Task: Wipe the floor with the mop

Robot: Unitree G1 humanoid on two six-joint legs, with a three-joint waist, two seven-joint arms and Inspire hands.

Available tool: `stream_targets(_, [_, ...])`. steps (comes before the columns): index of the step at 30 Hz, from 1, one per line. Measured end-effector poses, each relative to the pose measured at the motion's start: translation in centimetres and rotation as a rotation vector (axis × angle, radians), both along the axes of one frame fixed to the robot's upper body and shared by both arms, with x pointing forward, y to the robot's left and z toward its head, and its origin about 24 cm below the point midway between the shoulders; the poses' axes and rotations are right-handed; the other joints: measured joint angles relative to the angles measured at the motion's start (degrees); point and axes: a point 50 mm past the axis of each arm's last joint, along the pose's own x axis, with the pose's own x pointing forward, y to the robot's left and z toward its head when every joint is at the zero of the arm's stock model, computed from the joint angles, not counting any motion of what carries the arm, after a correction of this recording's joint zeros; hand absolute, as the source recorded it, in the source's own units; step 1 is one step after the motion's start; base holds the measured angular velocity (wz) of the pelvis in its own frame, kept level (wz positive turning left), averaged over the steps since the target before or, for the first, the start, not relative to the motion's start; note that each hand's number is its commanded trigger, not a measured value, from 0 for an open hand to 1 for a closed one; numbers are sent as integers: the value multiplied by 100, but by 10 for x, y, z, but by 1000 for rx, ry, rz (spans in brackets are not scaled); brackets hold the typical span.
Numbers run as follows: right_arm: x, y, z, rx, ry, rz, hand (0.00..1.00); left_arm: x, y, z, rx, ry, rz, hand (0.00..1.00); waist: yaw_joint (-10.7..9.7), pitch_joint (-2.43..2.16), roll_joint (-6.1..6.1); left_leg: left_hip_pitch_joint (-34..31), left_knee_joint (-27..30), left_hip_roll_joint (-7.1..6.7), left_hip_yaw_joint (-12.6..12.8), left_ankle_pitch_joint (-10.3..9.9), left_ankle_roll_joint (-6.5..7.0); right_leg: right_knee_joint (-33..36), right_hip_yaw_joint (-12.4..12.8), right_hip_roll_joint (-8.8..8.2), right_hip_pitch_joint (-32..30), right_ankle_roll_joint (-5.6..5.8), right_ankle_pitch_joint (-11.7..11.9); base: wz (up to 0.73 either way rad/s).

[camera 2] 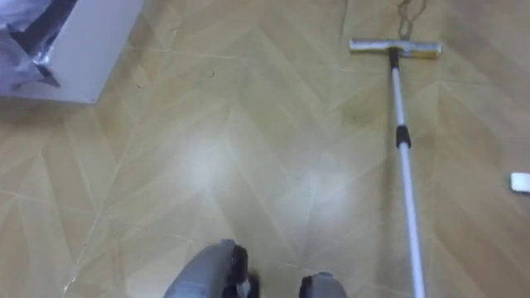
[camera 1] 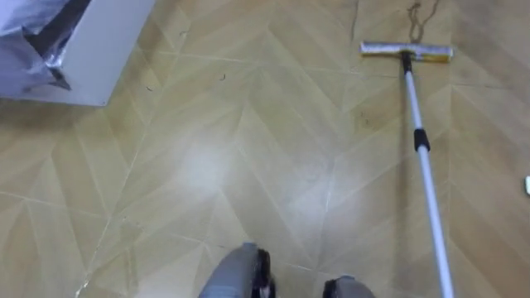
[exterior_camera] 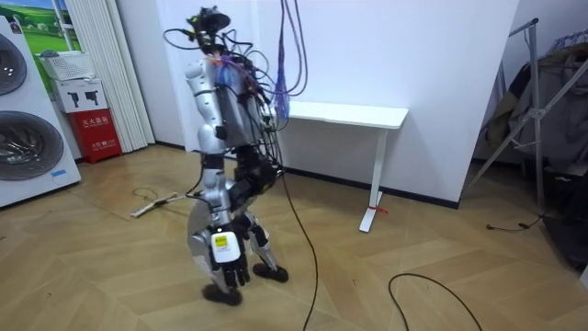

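The mop [camera 1: 423, 157] runs straight away from the robot, head farthest.

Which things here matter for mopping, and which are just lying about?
For the job:
- mop, with its head flat on the boards
- wood floor

Just lying about:
- white box
- small white item at the right edge
- washing machines
- red box
- white table
- clothes rack

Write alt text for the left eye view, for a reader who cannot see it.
A mop rests with its flat head on the herringbone wood floor at the upper right, its long handle running down past the bottom right edge. The corner of a white box shows at the upper left.
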Motion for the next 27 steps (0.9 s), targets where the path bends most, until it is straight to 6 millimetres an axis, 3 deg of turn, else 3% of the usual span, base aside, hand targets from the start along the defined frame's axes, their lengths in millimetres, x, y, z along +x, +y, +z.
stream_targets(1, [3, 2, 0, 11, -11, 0, 100, -1, 1, 0, -1, 2, 0, 0, 13, -44, 24, 58, -71, -22, 2, 138, 71, -64, 29, -3, 106, 53, -39, -3])
stream_targets(2, [2, 5, -1, 38, -21, -9, 100, 1, 3, 1, -5, -1, -2, 0, -6, -43, -41, 223, -74, -112, 28, 44, 243, -194, 103, -37, 326, 155, -101, 9])
stream_targets(3, [0, 5, -2, 50, -19, -15, 100, 4, 3, 1, -8, -8, -6, 0, -6, -43, -46, 289, -66, -110, 84, -18, 336, -233, 146, -44, 387, 170, -94, 19])
stream_targets(4, [-8, 3, -4, 60, -4, -27, 100, 9, 2, 1, -14, -23, -9, 0, -7, -53, -45, 412, -20, -131, 180, -172, 437, -143, 169, -93, 472, 380, 13, 19])
stream_targets(5, [-23, 1, -7, 58, 28, -37, 100, 12, 1, 1, -15, -31, -7, 0, -9, -62, -53, 565, 4, -235, 213, -337, 526, 115, 193, -156, 495, 564, 196, 20])
stream_targets(6, [-41, -3, -9, 49, 70, -51, 100, 15, 1, 1, -16, -38, -5, 0, -25, -65, 2, 762, 0, -326, 195, -501, 588, 463, 273, -171, 470, 601, 539, 19])
stream_targets(7, [-51, -5, -11, 42, 94, -56, 100, 16, 0, 1, -16, -41, -13, 0, -61, -72, 58, 847, -18, -403, 119, -565, 612, 622, 301, -171, 442, 603, 746, 24])
stream_targets(8, [-72, -8, -12, 26, 143, -72, 100, 17, -3, 1, -16, -49, -15, 0, -130, -129, 209, 953, -52, -494, -50, -666, 649, 732, 320, -123, 278, 584, 885, 20])
stream_targets(10, [-94, -5, -16, 15, 196, -90, 100, 21, -4, 1, -9, -66, -17, 0, -185, -118, 354, 1089, -171, -509, -70, -726, 695, 638, 319, -96, -260, 575, 879, 10])
stream_targets(11, [-107, 0, -19, 21, 227, -97, 100, 21, -6, 0, -10, -63, -21, 0, -241, -142, 424, 1174, -268, -521, -92, -745, 699, 209, 304, -75, -563, 559, 890, 4])
stream_targets(13, [-127, 13, -24, 50, 272, -118, 100, 20, -7, 0, -11, -57, -24, 0, -319, -158, 460, 1338, -373, -570, -158, -813, 657, -758, 320, -54, -800, 466, 1101, 8])
stream_targets(14, [-139, 21, -26, 72, 303, -136, 100, 19, -7, 0, -6, -53, -18, 0, -339, -151, 447, 1456, -329, -604, -183, -935, 613, -1032, 303, -35, -876, 451, 1552, 11])
stream_targets(15, [-149, 26, -27, 86, 329, -155, 100, 15, -11, -1, -13, -46, -6, 0, -328, -147, 430, 1550, -263, -589, -226, -1073, 552, -974, 248, -28, -821, 333, 1601, 5])
stream_targets(16, [-149, 26, -27, 88, 334, -160, 100, 15, -14, -2, -21, -44, -5, 0, -304, -182, 492, 1589, -232, -577, -267, -1114, 515, -964, 189, -22, -774, 278, 1562, -4])
stream_targets(17, [-146, 28, -27, 94, 338, -164, 100, 14, -16, -3, -29, -41, -3, 0, -312, -148, 462, 1646, -189, -578, -319, -1177, 443, -899, 135, -43, -714, 230, 1466, 5])
stream_targets(19, [-131, 26, -27, 91, 317, -160, 100, 18, -18, -3, -35, -49, -8, 0, -337, -133, 437, 1656, -41, -568, -312, -1213, 381, -739, 98, -87, -674, 169, 1288, 19])
stream_targets(22, [-86, 9, -18, 43, 236, -144, 100, 20, -19, -3, -38, -54, -25, 0, -329, -87, 366, 1630, 241, -520, -180, -1253, 311, -475, 65, -131, -665, 74, 997, 15])
stream_targets(23, [-61, -1, -12, 15, 177, -128, 100, 19, -17, -2, -35, -53, -19, 0, -284, -58, 322, 1564, 417, -427, -63, -1232, 277, -414, 112, -64, -653, 74, 925, 0])
stream_targets(24, [-33, -8, -3, -3, 106, -116, 100, 16, -14, -2, -29, -51, -11, 0, -266, -42, 280, 1433, 657, -340, -29, -1145, 144, -404, 164, 38, -652, 65, 912, -10])
stream_targets(25, [-20, -10, 1, -10, 72, -105, 100, 16, -12, -1, -24, -49, -10, 0, -230, -27, 241, 1363, 764, -314, -26, -1073, 88, -408, 201, 84, -650, 24, 926, -8])
stream_targets(26, [-3, -13, 6, -17, 21, -86, 100, 16, -6, 0, -10, -50, -12, 0, -159, 2, 114, 1192, 740, -288, -13, -1053, 28, -436, 327, 198, -646, -27, 943, 14])
stream_targets(27, [11, -14, 11, -13, -35, -76, 100, 15, -1, 1, -1, -49, -16, 0, -139, -3, 50, 953, 393, -288, -32, -1034, 46, -545, 438, 344, -585, -50, 955, 28])
